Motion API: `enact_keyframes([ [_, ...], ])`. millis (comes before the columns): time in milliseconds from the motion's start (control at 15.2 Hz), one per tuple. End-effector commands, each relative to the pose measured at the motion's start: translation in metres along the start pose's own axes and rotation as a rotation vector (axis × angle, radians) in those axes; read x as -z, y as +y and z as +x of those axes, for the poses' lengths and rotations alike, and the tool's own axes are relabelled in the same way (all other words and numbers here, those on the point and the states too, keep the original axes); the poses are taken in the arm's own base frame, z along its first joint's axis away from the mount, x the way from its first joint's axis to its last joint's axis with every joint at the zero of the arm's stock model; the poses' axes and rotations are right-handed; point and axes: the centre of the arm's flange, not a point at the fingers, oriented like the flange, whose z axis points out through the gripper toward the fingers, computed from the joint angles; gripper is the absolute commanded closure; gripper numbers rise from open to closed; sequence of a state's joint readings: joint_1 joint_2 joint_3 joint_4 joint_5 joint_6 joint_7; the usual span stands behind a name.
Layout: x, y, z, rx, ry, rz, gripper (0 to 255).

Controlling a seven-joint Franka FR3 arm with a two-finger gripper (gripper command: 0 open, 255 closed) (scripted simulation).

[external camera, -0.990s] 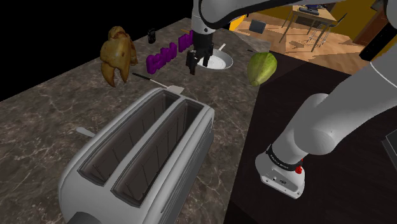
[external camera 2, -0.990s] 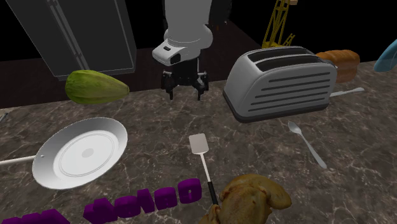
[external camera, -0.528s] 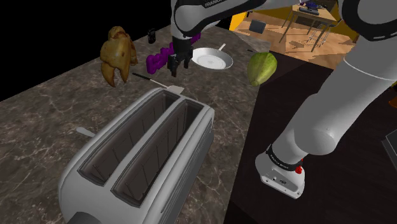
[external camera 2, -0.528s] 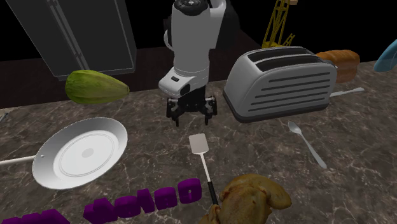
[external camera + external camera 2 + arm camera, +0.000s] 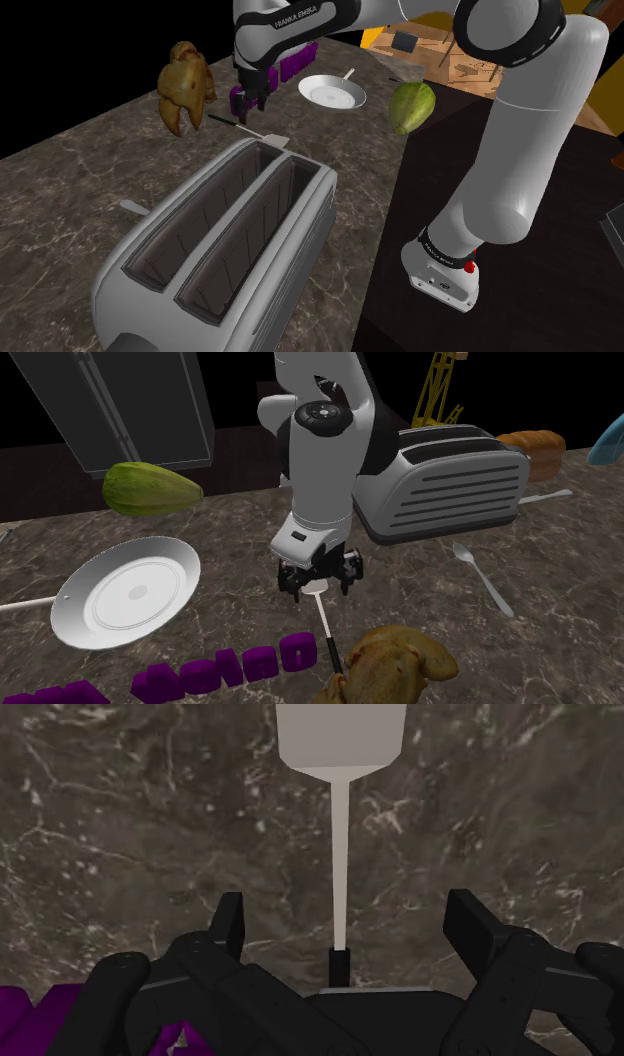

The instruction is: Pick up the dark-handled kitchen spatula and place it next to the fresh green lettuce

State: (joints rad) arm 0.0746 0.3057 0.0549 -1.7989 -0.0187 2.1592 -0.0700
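Note:
The spatula [image 5: 325, 620] lies flat on the dark marble counter, with a pale blade, a thin pale shaft and a dark handle that ends beside a roast chicken. In the wrist view its blade [image 5: 340, 734] lies ahead of the hand and its shaft runs back between the fingers. My gripper [image 5: 320, 580] hangs open over the shaft, straddling it without touching it. From the shoulder view the gripper [image 5: 250, 103] sits above the spatula [image 5: 262, 134]. The green lettuce [image 5: 411, 106] rests near the counter's edge, also seen as lettuce [image 5: 150, 488] behind a pan.
A large silver toaster [image 5: 220, 240] stands close to the blade. A white pan [image 5: 125, 592] lies between spatula and lettuce. Purple block letters [image 5: 225, 672] and the roast chicken [image 5: 395, 667] flank the handle. A spoon [image 5: 483, 577] and a bread loaf [image 5: 535, 450] lie past the toaster.
The arm has swung from beside the pan toward the shoulder view's left and come down over the spatula. The fingers stayed open; nothing on the counter moved.

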Motion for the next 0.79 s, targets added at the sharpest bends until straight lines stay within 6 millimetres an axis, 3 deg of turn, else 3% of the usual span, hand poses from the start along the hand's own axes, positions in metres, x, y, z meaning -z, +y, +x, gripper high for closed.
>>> enact_keyframes([
  [0,-0.006,-0.004,0.021,0.024,0.011,0.005,0],
  [462,-0.043,-0.004,0.022,0.024,0.011,0.005,0],
  [726,-0.046,-0.004,0.022,0.024,0.011,0.005,0],
])
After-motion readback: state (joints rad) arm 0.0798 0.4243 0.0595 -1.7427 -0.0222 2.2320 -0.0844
